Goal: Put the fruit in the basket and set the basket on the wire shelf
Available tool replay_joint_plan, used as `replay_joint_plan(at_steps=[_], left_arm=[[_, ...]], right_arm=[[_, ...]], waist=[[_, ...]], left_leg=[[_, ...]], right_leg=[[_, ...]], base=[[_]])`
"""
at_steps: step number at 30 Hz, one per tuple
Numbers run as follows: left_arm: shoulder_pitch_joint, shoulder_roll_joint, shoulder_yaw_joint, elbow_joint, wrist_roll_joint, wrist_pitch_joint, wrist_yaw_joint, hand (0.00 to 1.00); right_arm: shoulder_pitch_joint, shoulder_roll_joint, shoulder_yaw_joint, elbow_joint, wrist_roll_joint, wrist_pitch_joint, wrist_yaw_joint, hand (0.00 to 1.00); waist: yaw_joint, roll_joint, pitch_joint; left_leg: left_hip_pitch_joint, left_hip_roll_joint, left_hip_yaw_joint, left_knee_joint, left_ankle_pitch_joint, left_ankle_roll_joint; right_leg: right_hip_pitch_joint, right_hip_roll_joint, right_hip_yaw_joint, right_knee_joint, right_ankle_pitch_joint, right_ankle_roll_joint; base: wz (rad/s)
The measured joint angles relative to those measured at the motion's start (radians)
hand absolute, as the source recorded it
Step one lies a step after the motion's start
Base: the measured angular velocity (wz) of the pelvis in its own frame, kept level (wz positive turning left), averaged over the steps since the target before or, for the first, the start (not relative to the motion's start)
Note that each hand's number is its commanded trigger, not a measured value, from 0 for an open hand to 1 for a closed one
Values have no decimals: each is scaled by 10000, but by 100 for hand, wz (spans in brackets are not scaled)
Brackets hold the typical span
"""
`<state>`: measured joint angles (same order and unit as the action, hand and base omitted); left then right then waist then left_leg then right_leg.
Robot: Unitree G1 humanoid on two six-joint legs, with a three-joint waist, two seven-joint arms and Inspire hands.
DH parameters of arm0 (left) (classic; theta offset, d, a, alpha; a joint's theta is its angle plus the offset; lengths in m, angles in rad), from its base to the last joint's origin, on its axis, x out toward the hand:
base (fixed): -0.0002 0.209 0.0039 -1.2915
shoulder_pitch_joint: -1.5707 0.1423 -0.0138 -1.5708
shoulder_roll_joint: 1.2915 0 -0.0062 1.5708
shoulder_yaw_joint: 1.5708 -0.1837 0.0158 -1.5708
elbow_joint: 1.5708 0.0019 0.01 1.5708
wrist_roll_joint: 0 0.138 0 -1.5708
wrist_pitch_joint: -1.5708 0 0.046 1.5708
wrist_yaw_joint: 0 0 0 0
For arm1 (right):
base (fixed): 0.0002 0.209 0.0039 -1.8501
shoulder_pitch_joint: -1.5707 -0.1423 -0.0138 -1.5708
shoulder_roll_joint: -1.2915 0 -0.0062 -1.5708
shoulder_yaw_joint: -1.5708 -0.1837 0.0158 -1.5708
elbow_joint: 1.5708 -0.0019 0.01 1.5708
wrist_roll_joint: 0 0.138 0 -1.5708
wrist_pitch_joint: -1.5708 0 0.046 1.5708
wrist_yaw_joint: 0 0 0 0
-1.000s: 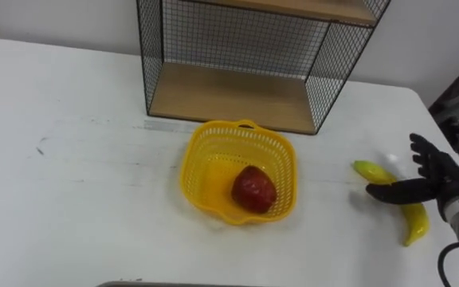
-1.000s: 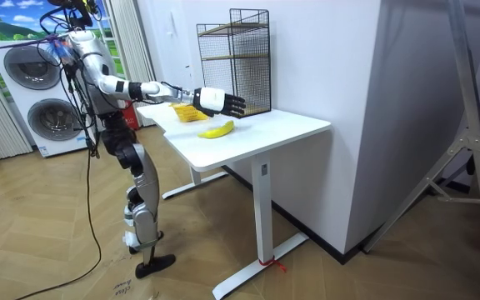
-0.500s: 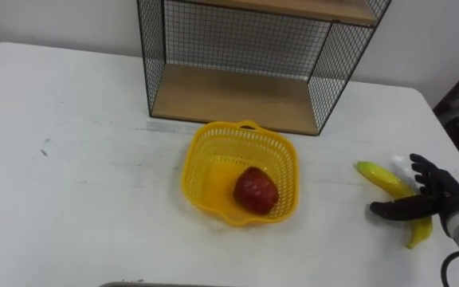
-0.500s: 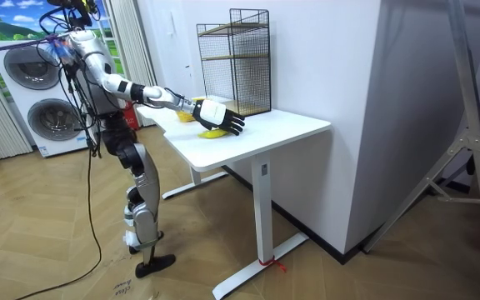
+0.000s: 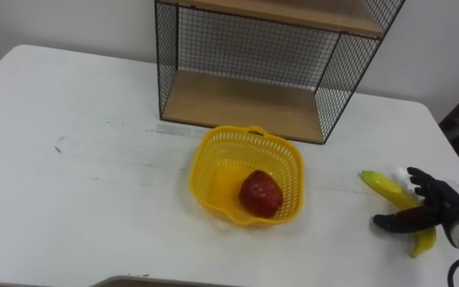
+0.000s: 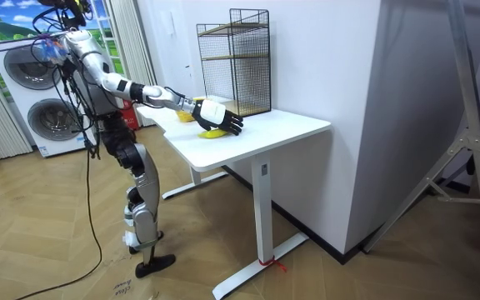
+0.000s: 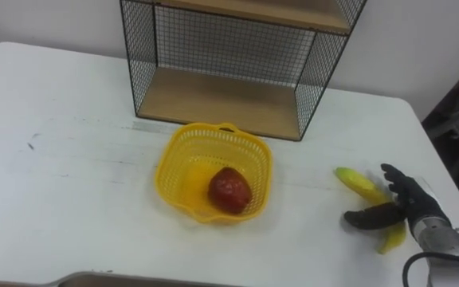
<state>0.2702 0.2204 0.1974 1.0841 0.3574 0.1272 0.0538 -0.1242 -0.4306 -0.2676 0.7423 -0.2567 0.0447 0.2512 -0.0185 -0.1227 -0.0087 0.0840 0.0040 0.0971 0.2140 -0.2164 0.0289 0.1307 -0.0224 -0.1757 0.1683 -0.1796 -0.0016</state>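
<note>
A yellow plastic basket point(image 5: 212, 163) stands on the white table point(image 5: 86, 199), just in front of the wire shelf point(image 5: 245, 104). A red apple point(image 5: 260, 194) lies inside the basket. To the right, a banana point(image 5: 381, 184) lies flat on the table, apart from the basket. My right hand point(image 5: 438, 209) rests on the banana's near half. Its fingers reach loosely over the far side, its thumb reaches across the banana past its left side, and it stands open. The room view shows the same hand point(image 6: 216, 113) over the banana.
The shelf's lower wooden board is bare and its front is open toward the basket. The table's right edge runs close to my hand. Washing machines point(image 6: 36, 75) stand behind me in the room view.
My right hand came down from above the banana and now lies on it. The banana, basket and apple have kept their places; the picture's slight shift is the camera's.
</note>
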Motion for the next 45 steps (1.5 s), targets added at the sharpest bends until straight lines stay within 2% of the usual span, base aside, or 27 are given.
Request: replay_joint_plan(at_steps=[4,7,8,14,23,39,45], left_arm=[[-41,21,-5,38,-3,-20,2,0],[-114,29,-5,38,-1,-32,3,0],[-124,35,-5,38,-1,-33,3,0],[-132,87,-51,42,-3,-43,2,0],[-307,158,-61,338,-3,-62,70,0],[-485,163,-67,328,-2,-53,34,0],[-453,166,-246,55,-34,-28,6,0]], right_arm=[[-62,-154,9,280,-244,-51,147,0],[-59,-210,2,424,-255,-93,149,83],[-56,-214,3,450,-257,-92,155,100],[-115,-459,7,674,-753,-74,-111,100],[-122,-604,0,1020,-1065,-4,-826,100],[-129,-624,7,926,-1018,21,-870,100],[28,-618,155,-519,-1062,718,-436,100]], waist=[[88,-20,3],[207,-70,4],[211,-82,6],[292,-122,10],[453,-93,13],[515,-40,22],[474,60,30]], left_leg=[[-9,4,-48,53,0,0],[-24,1,-65,69,0,0],[-38,0,-85,70,-1,1],[-31,2,-183,89,-12,-5],[-10,40,-180,81,-58,-87],[-44,30,-112,59,-79,-94],[-170,46,4,71,-70,-90]], right_leg=[[8,-4,-56,9,0,-1],[12,-7,-78,7,4,-6],[15,-10,-110,7,5,-7],[85,-5,-206,-9,8,-10],[119,99,-198,-28,9,-15],[112,103,-120,-142,22,-37],[-162,92,-49,28,26,-48]], base=[[3],[0],[9],[3],[0],[-1],[-8]])
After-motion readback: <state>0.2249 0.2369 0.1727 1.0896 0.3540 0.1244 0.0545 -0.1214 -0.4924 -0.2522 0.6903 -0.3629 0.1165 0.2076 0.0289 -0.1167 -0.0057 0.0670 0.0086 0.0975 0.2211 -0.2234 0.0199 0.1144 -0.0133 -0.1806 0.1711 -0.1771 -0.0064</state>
